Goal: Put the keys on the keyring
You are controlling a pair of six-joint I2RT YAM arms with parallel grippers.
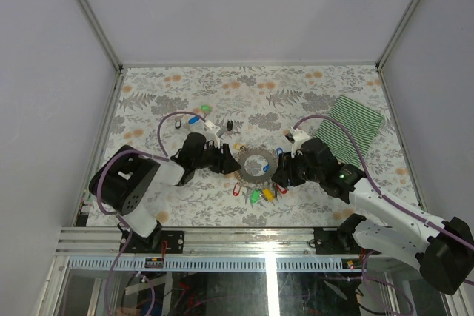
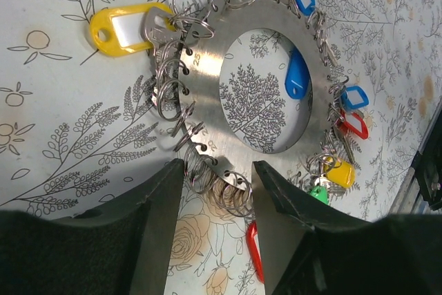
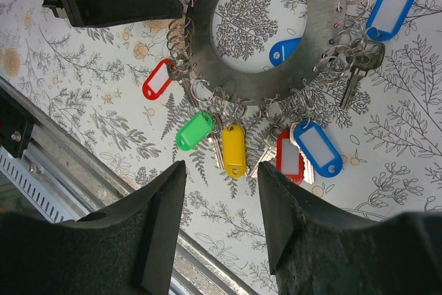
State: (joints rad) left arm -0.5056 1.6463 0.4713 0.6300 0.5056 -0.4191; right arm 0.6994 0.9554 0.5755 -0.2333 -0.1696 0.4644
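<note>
Keyring (image 1: 245, 166) between left pincer (image 2: 218, 165) and right pincer (image 3: 222, 166), seemingly loose keys (image 1: 194, 118) beyond.

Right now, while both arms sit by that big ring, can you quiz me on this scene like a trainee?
1. True or false: the keyring rests on the striped cloth.
2. Which tag colour shows inside the ring's open centre? A red, B blue, C black.
3. Fill in: on the right arm, the jaws stand ___, with nothing between them.
Key: 1 false; 2 B, the blue tag; 3 open.
</note>
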